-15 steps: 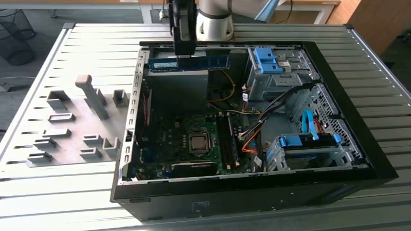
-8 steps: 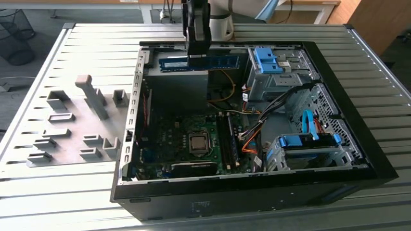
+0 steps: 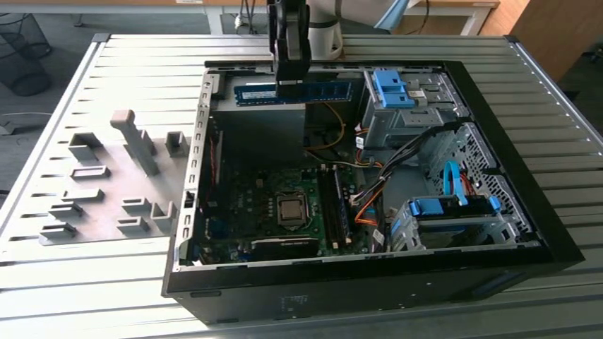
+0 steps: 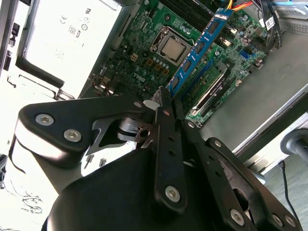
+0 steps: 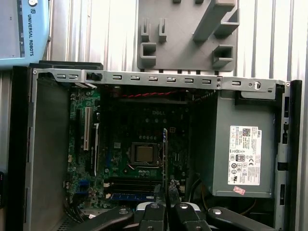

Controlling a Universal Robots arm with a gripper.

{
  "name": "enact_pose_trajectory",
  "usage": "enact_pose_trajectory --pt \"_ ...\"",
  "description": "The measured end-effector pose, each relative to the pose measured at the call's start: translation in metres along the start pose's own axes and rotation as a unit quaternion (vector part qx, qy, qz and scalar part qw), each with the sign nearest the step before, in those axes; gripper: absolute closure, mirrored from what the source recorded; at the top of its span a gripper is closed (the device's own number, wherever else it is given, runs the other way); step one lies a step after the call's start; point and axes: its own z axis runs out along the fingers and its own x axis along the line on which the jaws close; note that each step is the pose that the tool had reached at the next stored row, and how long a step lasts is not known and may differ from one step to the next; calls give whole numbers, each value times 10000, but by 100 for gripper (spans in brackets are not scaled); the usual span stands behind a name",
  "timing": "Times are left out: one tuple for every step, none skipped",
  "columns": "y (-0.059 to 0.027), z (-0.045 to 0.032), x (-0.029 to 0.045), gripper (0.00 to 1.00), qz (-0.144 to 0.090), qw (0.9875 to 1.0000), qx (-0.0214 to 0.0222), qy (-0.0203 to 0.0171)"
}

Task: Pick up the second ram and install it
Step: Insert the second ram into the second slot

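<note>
Hanging over the open computer case [image 3: 377, 289] in the exterior view, the gripper [image 3: 290, 83] has its fingers pinched tight on the second ram [image 3: 320, 92], gripping it near the middle of its upper edge. The blue stick sits level and on edge, held in the air over the far end of the case, apart from the motherboard [image 3: 245, 205]. Grey holder blocks [image 3: 94, 169] lie on the slatted table [image 3: 141, 70] at the exterior view's left.

Over to the second wrist view: the gripper [image 4: 167, 98] is clamped on one long edge of the ram [image 4: 197, 48], its black chips in a row, with the processor socket [image 4: 173, 46] beyond it.

First wrist view now: the ram [image 5: 165, 149] shows edge-on, a thin line running out from the closed gripper [image 5: 167, 190]. It crosses the board just beside the socket [image 5: 144, 154], with the power supply [image 5: 240, 154] on its other side.
</note>
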Motion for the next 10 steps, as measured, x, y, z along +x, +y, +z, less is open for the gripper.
enact_pose_trajectory --pt "0 0 0 86 0 10000 0 0" --pt "0 0 0 86 0 10000 0 0" --pt "-1 0 0 86 0 10000 0 0" --pt "-1 0 0 86 0 10000 0 0" --pt "-1 0 0 86 1 10000 0 0" --pt "-1 0 0 86 4 10000 0 0" --pt "-1 0 0 86 11 10000 0 0" --pt "-1 0 0 86 25 10000 0 0" --pt "-1 1 0 86 49 10000 1 0" --pt "-1 1 0 86 86 10000 1 0"
